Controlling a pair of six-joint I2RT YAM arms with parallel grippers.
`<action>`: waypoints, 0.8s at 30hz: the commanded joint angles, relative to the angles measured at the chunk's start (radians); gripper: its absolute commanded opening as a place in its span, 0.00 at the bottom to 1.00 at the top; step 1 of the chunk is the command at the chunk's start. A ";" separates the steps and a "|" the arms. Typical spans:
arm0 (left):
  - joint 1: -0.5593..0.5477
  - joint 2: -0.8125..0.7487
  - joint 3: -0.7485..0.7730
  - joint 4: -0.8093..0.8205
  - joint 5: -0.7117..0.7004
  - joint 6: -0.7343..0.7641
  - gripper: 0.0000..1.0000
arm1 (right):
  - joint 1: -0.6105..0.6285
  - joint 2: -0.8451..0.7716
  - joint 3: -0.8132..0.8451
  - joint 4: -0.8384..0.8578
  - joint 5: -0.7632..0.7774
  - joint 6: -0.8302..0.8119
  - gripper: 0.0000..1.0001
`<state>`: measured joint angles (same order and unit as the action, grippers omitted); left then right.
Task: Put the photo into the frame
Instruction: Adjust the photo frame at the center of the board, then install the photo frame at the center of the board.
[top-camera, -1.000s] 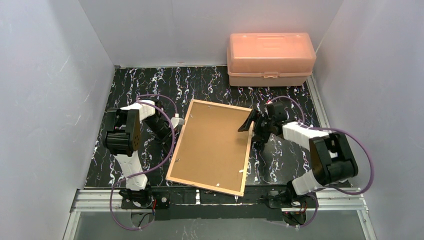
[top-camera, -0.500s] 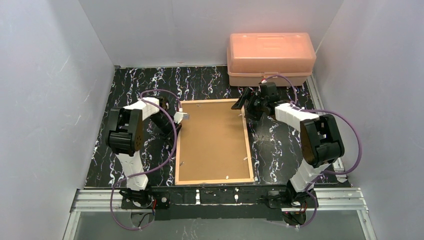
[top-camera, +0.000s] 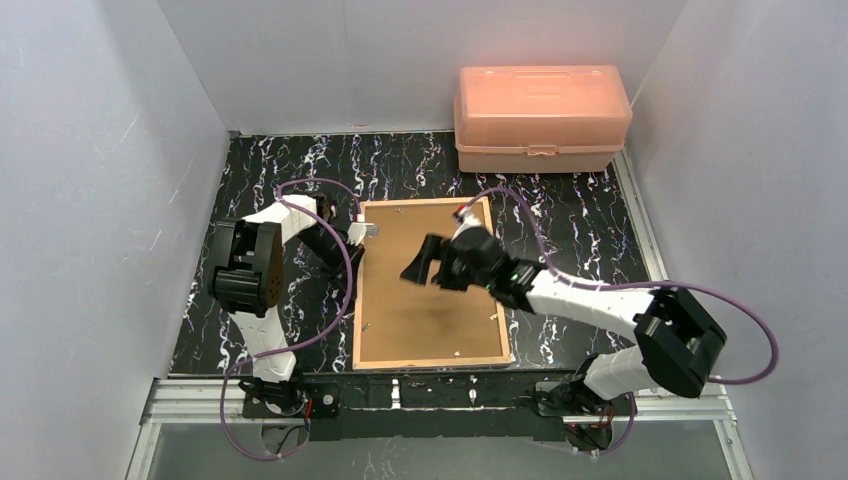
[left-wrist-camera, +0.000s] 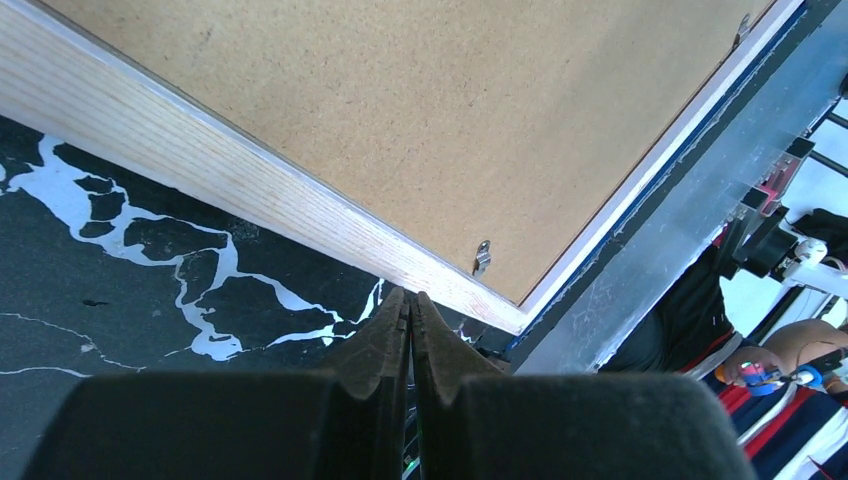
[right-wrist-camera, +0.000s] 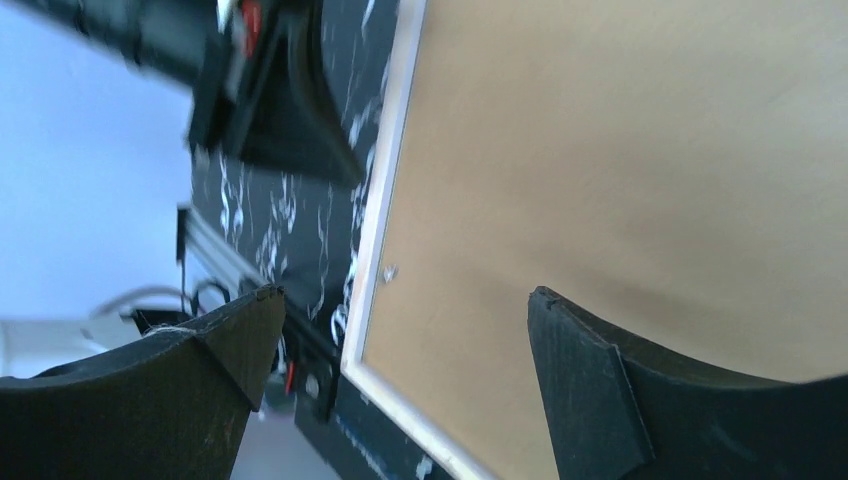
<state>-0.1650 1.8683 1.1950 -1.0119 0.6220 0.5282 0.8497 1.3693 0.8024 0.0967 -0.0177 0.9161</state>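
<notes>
The frame (top-camera: 357, 300) lies back side up on the black marbled table, its light wood rim (left-wrist-camera: 250, 180) around a plain brown backing board (top-camera: 425, 320). The photo is hidden. My left gripper (top-camera: 362, 232) is shut with nothing in it, its tips (left-wrist-camera: 411, 297) beside the frame's left rim near a small metal clip (left-wrist-camera: 482, 258). My right gripper (top-camera: 420, 265) hovers open over the backing board (right-wrist-camera: 620, 150), nothing between its fingers (right-wrist-camera: 405, 293). The frame's rim (right-wrist-camera: 385, 200) and the left gripper (right-wrist-camera: 290, 110) show in the right wrist view.
A translucent orange lidded box (top-camera: 541, 105) stands at the back right. A metal rail (top-camera: 440, 395) runs along the near table edge, just below the frame. White walls close in the left, back and right sides.
The frame has swung from tilted to square with the table. My right arm moved from the frame's far right corner to above the board's middle. The left gripper barely moved.
</notes>
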 joint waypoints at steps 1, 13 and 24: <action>0.018 0.004 0.008 -0.036 0.029 0.011 0.03 | 0.183 0.059 -0.049 0.179 0.195 0.094 0.99; 0.071 0.066 0.042 -0.031 0.074 -0.022 0.00 | 0.399 0.332 0.042 0.444 0.251 0.196 0.99; 0.071 0.096 0.060 -0.045 0.115 -0.005 0.08 | 0.464 0.450 0.128 0.444 0.289 0.230 0.98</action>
<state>-0.0963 1.9667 1.2266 -1.0252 0.6865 0.5076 1.3006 1.7897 0.8753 0.4950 0.2337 1.1225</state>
